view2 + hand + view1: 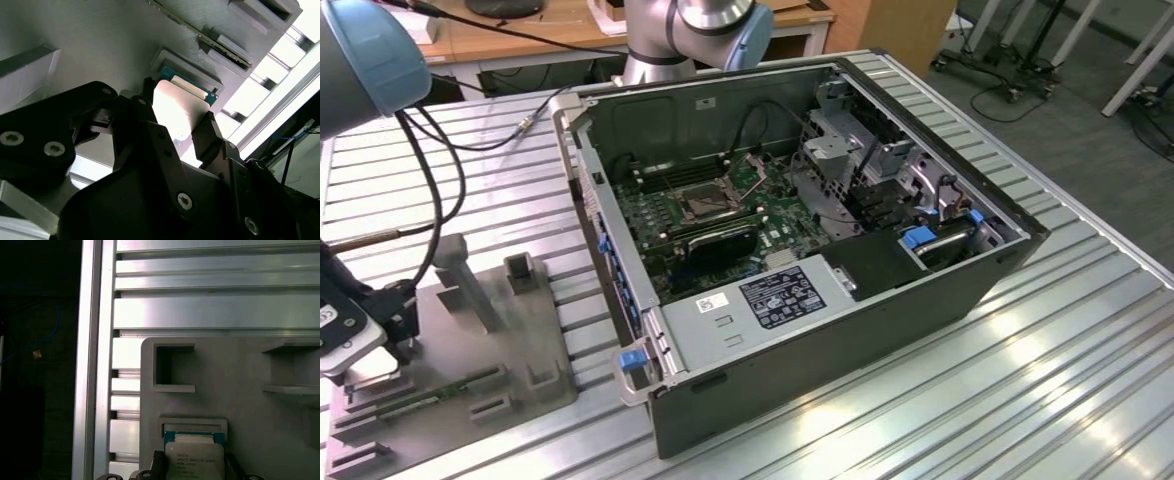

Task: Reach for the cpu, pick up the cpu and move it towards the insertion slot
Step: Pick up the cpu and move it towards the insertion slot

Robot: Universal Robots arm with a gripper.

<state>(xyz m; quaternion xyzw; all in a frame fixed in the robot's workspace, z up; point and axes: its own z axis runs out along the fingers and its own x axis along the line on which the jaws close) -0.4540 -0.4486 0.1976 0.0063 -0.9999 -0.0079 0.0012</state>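
- The arm point(367, 60) bends over the exterior view's left side, its big joint high up. The wrist drops straight down to the grey holder point(520, 340), and cables hang beside it.
- The gripper point(354, 340) points down at the holder's left edge. This is close to the table point(961, 400) edge that runs along the exterior view's left.
- In both wrist views the cpu point(194, 460) lies flat in a shallow square recess of the holder, silvery face up. It is square, so it has no long axis, and its sides run parallel to the recess walls and the holder's edges. A strip of its green board shows along one side.
- The black fingers point(210, 135) are narrowed onto the chip, one against each of two opposite edges. The chip sits level in the recess.
- The green circuit strip point(434, 395) stands on edge in the holder, just beside the gripper toward the near edge.
- The open computer case point(854, 330) lies on the table's middle, well apart from the holder.
- The insertion slot point(700, 205), dark with a shiny frame, sits on the board inside the case, toward its far-left part in the exterior view.
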